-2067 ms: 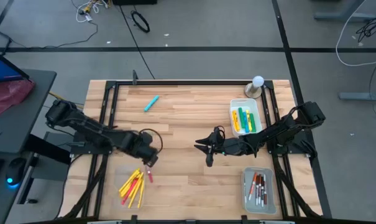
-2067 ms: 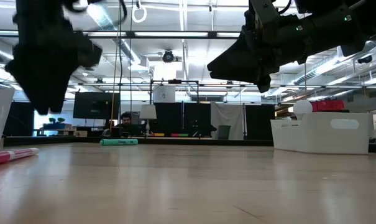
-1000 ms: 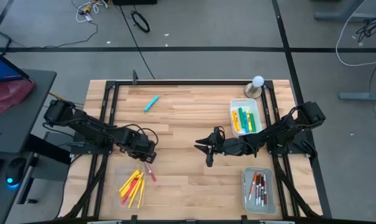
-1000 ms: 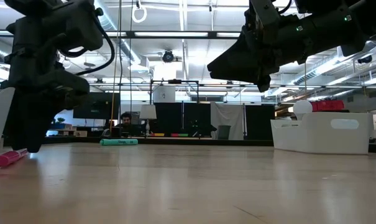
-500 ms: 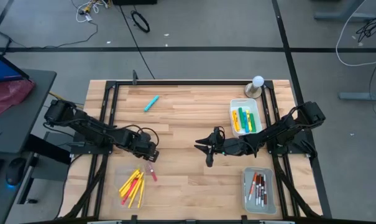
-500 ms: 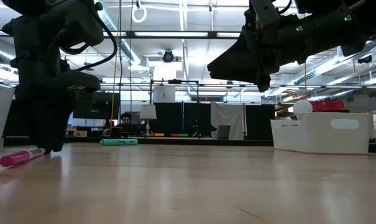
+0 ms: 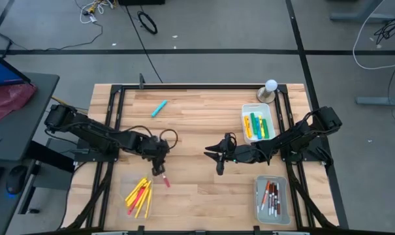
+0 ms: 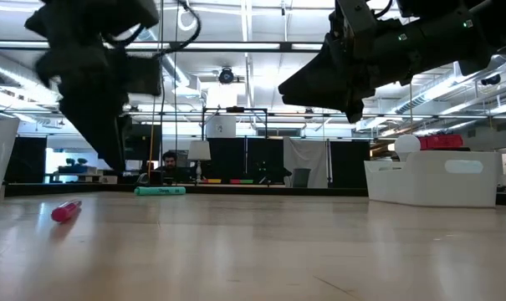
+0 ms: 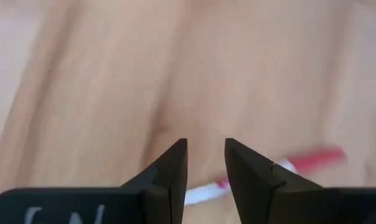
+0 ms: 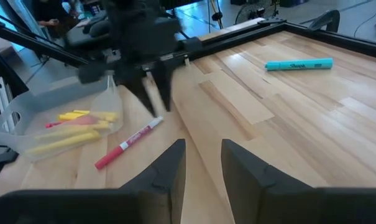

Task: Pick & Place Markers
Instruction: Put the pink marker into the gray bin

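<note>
A red-and-white marker [image 7: 165, 180] lies flat on the wooden table, just right of the near-left clear tray [image 7: 128, 207] that holds yellow and red markers. My left gripper [image 7: 160, 168] hangs open, pointing down, just above and beside this marker, touching nothing. In the left wrist view the marker [image 9: 312, 158] shows beyond the fingers; in the low view it [image 8: 66, 210] lies below the raised fingers. A light blue marker [image 7: 159, 108] lies at the far left. My right gripper [image 7: 217, 156] waits open above the table's middle.
A white tray [image 7: 248, 111] at the right holds green and yellow markers. A clear tray [image 7: 280, 219] near the right corner holds white markers. A white ball on a stand [image 7: 269, 88] sits at the far right edge. Bare wood lies between the two grippers.
My left gripper stood with its fingers down at the table by the red-and-white marker, then shifted toward the table's right and rose clear. The marker slid a little toward the right, away from the near-left tray, and turned somewhat.
</note>
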{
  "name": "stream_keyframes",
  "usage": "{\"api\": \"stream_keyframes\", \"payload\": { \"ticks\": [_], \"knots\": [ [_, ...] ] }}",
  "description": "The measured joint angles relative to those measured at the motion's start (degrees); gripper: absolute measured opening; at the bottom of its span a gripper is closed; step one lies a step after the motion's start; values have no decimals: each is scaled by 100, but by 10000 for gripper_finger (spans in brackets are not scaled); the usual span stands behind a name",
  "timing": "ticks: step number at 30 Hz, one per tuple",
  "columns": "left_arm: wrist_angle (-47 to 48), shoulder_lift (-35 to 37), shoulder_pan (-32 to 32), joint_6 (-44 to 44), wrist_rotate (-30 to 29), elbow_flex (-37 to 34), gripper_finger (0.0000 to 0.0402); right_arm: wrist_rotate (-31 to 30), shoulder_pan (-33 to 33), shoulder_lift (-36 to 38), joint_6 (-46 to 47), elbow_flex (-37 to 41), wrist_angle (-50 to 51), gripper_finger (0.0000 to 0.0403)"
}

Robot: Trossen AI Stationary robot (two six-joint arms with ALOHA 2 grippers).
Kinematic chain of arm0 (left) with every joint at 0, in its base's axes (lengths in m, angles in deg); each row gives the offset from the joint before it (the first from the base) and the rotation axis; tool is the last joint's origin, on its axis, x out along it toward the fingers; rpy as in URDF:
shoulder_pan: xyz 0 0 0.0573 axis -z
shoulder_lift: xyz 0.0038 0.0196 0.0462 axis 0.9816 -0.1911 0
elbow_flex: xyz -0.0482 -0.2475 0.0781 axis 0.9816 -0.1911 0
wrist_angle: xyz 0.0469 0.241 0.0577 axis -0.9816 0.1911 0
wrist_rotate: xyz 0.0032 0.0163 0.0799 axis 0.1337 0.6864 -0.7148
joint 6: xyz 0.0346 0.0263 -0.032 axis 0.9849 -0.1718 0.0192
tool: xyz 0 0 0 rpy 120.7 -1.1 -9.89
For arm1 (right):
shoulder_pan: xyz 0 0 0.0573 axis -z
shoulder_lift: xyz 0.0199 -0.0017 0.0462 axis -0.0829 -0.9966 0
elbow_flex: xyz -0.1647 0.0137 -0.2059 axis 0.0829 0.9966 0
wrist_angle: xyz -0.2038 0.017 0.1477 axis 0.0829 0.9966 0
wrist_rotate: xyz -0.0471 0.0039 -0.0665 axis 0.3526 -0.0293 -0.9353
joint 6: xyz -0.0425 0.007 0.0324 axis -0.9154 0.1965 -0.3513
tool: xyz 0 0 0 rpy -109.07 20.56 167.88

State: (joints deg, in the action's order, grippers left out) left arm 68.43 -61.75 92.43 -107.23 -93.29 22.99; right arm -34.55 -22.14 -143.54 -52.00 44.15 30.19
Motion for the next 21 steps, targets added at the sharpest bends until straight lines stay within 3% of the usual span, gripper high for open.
{"api": "stream_keyframes", "payload": {
  "ticks": [6,21],
  "knots": [
    [21,-72,368,2234,296,182,113,1,0,-2,52,-2,2,103],
    [-805,-760,586,3616,122,171,113,-16,136,-2,147,-2,-133,103]
  ]
}}
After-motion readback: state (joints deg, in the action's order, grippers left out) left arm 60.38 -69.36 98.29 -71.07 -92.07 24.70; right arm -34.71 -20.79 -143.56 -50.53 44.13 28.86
